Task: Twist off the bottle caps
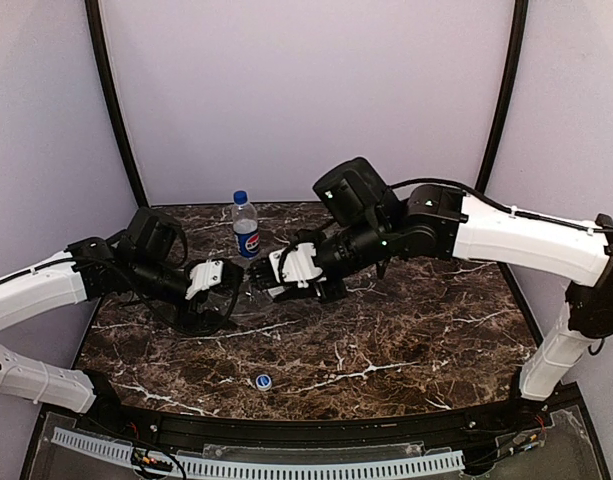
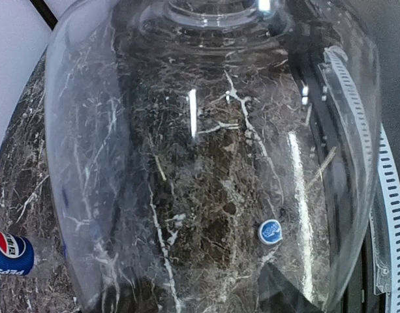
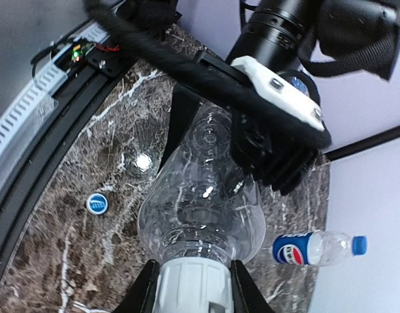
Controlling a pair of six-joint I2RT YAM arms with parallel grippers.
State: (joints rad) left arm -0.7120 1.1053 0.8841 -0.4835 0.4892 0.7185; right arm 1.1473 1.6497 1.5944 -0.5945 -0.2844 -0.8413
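1. The right gripper [image 3: 190, 277] squeezes the white cap [image 3: 190, 295] between its two fingers.
2. The left gripper [image 3: 226, 147] is closed around the far end of the clear bottle [image 3: 200, 208].
3. In the top view the bottle lies sideways. It points from the cap toward 9 o'clock, straight at the left gripper.

Desk [image 1: 406, 330]: dark brown marble, white veining. Pepsi bottle [image 1: 245, 228]: clear, blue label with red-white-blue logo, blue cap [image 1: 240, 196]. Loose cap [image 1: 263, 381]: white, blue top. Unlabelled bottle [image 3: 203, 202]: clear, white ribbed cap [image 3: 190, 287]. Arms [image 1: 516, 235]: white shells, black joints.
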